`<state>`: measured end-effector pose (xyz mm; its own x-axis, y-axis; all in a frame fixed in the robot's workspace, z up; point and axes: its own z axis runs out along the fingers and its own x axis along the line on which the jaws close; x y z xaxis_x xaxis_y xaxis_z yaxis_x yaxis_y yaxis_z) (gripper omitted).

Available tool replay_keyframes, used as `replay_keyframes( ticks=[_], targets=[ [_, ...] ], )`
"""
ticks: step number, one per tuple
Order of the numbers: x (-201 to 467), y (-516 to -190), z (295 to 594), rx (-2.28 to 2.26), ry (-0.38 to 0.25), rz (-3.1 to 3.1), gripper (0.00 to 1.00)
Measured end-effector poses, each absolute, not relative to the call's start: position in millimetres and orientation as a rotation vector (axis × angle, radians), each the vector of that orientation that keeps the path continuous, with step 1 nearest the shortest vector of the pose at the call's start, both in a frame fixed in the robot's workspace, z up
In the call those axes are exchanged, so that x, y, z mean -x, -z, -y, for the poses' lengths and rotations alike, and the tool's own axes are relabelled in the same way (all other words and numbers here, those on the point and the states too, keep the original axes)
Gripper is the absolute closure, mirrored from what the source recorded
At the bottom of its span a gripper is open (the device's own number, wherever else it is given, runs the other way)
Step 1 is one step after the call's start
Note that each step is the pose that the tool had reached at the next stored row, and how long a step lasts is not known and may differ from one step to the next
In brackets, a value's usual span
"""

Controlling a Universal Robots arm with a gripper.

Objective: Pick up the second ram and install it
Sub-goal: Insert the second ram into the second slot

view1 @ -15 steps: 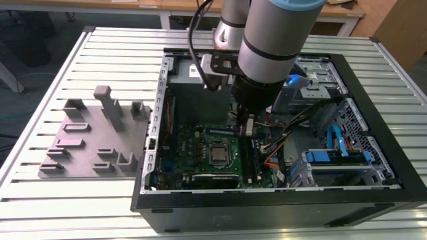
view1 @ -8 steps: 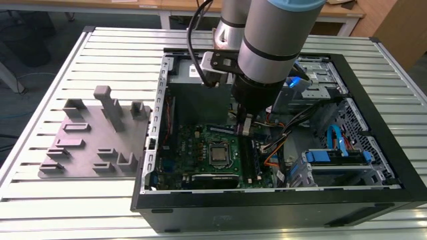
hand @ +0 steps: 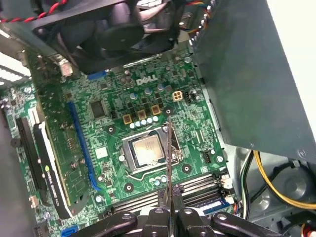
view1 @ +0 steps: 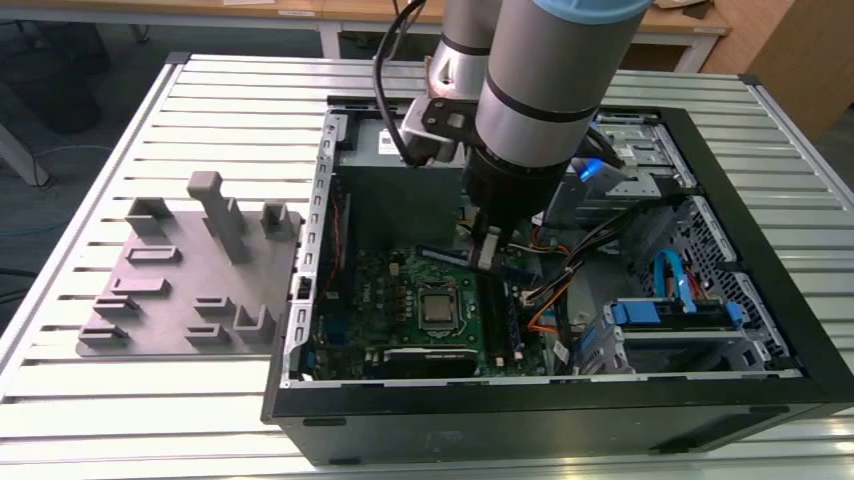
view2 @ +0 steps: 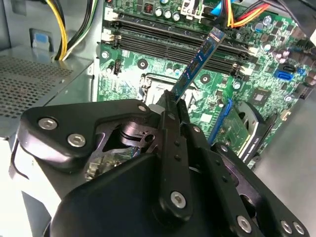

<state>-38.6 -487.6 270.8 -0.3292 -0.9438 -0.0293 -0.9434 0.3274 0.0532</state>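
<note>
My gripper point(view1: 483, 252) hangs inside the open computer case, above the green motherboard point(view1: 387, 290). It is shut on the second ram point(view1: 441, 254), a thin dark stick with a blue label. In the second wrist view the ram point(view2: 197, 64) sticks out from between the fingertips of the gripper point(view2: 175, 101) and hangs over the long black memory slots point(view2: 173, 42). Edge-on in the first wrist view, the ram point(hand: 169, 153) is a thin line rising from the gripper point(hand: 170, 200), above the processor socket point(hand: 145, 150) and close to the memory slots point(hand: 192, 190).
The black case walls point(view1: 300, 300) enclose the arm. A grey power supply point(hand: 247, 74), yellow and orange cables point(view2: 64, 29), an upright expansion card point(hand: 49, 148) and a blue drive caddy point(view1: 674, 310) crowd the inside. A grey fixture block point(view1: 187, 280) stands on the slatted table at the exterior view's left.
</note>
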Motion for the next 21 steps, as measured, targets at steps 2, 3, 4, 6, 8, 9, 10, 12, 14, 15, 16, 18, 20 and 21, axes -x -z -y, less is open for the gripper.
replay_keyframes(
  ticks=[2,3,4,6,8,9,10,12,14,15,16,18,20,21],
  targets=[
    [38.6,-270.7,487.6,-1.778,0.095,2.581,0.89],
    [38.6,-270.7,487.6,-1.756,0.095,2.596,0.89],
    [38.6,-270.6,487.6,-1.735,0.095,2.611,0.89],
    [38.6,-270.6,487.6,-1.692,0.095,2.641,0.89],
    [38.6,-270.5,487.6,-1.643,0.095,2.672,0.89],
    [38.6,-270.4,487.6,-1.62,0.095,2.687,0.89],
    [38.6,-270.4,487.6,-1.598,0.095,2.701,0.89],
    [38.6,-270.3,487.6,-1.554,0.095,2.728,0.89],
    [38.6,-270.2,487.6,-1.512,0.095,2.752,0.89],
    [38.6,-270.2,487.6,-1.491,0.095,2.764,0.89],
    [38.6,-270.1,487.6,-1.47,0.095,2.776,0.89],
    [38.6,-270.1,487.6,-1.427,0.095,2.799,0.89],
    [38.6,-270.0,487.6,-1.385,0.095,2.821,0.89],
    [38.6,-270.0,487.6,-1.364,0.095,2.832,0.89]
  ],
)
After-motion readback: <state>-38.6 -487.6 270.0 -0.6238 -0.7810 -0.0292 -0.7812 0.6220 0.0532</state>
